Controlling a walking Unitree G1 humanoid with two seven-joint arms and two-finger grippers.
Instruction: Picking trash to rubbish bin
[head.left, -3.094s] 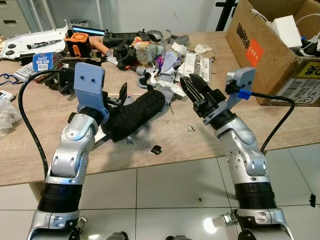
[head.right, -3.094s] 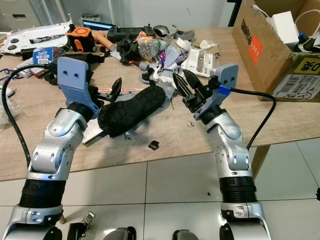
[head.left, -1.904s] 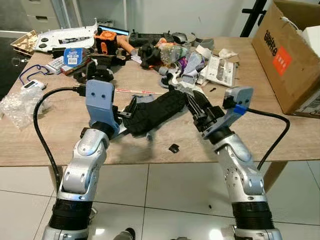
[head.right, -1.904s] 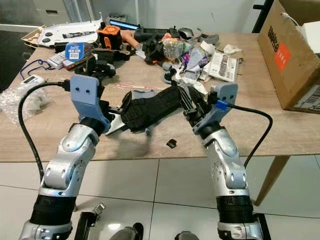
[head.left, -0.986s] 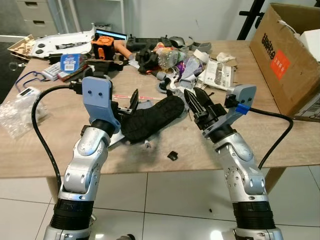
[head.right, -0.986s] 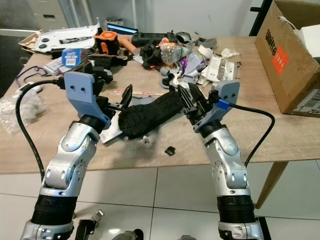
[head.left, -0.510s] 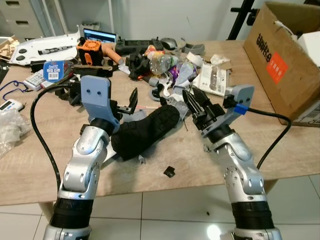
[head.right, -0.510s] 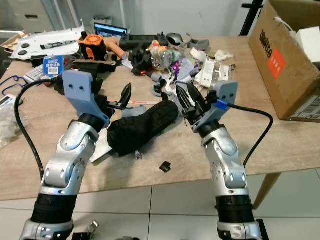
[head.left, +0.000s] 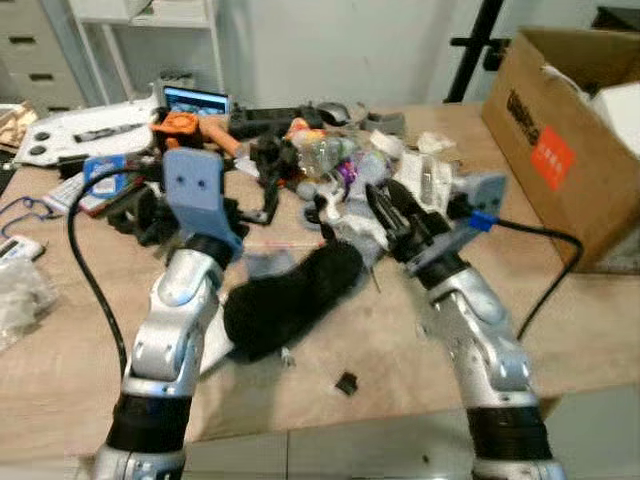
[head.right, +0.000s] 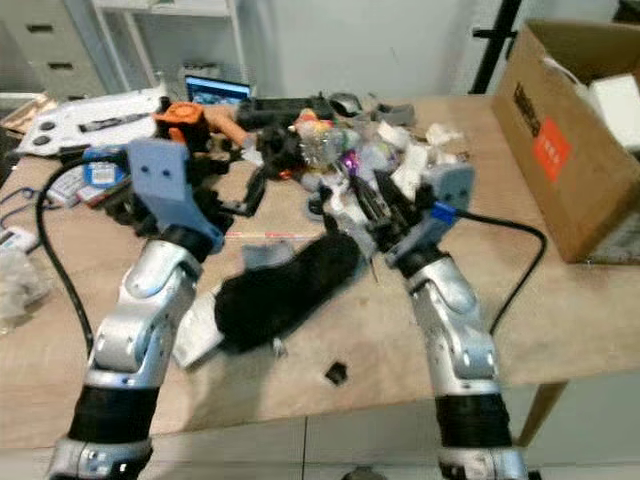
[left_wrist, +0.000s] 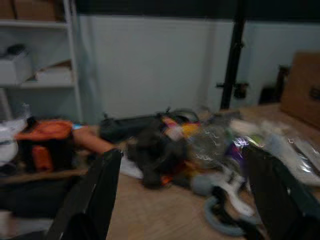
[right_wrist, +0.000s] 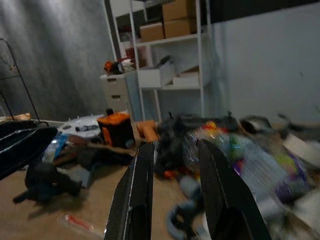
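My left gripper and right gripper hover open and empty above the long black textured bundle at mid-frame on the wooden table

Setting: workshop or lab storeroom. Evidence: a wooden table cluttered with tools, cables, an orange device and a laptop; an open cardboard box at one end; white shelving stacked with boxes; grey drawer cabinets; tiled floor.
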